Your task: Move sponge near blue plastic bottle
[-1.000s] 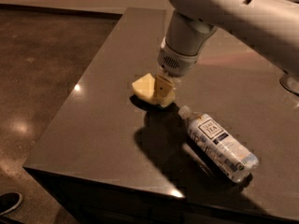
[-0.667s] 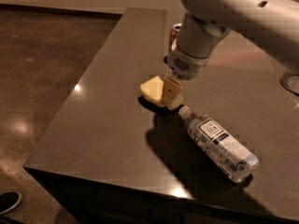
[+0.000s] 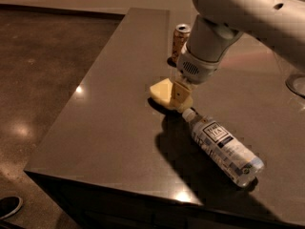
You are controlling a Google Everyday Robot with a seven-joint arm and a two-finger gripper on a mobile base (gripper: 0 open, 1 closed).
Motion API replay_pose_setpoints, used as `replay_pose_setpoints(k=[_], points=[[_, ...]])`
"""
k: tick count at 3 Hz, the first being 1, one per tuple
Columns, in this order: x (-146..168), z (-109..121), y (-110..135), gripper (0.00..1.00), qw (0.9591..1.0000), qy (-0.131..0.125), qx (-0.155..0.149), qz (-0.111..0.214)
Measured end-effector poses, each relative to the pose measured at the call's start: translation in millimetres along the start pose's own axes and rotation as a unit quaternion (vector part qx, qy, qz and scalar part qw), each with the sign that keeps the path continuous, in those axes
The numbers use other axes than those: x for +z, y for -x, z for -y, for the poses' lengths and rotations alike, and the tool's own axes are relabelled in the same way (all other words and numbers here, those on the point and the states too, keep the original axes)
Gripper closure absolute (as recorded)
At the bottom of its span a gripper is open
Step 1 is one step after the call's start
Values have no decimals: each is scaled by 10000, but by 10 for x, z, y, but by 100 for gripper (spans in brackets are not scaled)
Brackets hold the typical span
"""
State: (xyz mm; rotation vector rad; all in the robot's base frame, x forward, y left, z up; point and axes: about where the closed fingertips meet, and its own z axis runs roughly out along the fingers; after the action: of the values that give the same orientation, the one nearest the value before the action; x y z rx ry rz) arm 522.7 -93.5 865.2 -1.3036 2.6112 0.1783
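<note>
The pale yellow sponge [image 3: 163,93] lies low on the dark tabletop [image 3: 109,128], just left of the bottle's white cap. The blue plastic bottle [image 3: 221,146] lies on its side, cap pointing up-left toward the sponge, nearly touching it. My gripper [image 3: 180,93] reaches down from the white arm [image 3: 238,13] and is opening at the sponge's right half, with one finger [image 3: 179,91] showing across it. The other finger is hidden behind the sponge.
A gold drink can [image 3: 180,41] stands upright behind the gripper, partly hidden by the wrist. The table's left edge [image 3: 81,94] and front edge [image 3: 143,192] drop to the floor. A round metal rim [image 3: 296,85] is at the far right.
The gripper has carried the sponge to the right and toward the front, up to the bottle's cap. The bottle has not moved. The can now shows behind the wrist.
</note>
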Motion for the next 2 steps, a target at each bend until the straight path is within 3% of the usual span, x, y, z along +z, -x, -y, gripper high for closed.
replay_pose_setpoints(k=[1,2], points=[[-5,-6,1,11,10000,-8,-6,5],[-8,-12,2,0,10000,-15,-11,8]])
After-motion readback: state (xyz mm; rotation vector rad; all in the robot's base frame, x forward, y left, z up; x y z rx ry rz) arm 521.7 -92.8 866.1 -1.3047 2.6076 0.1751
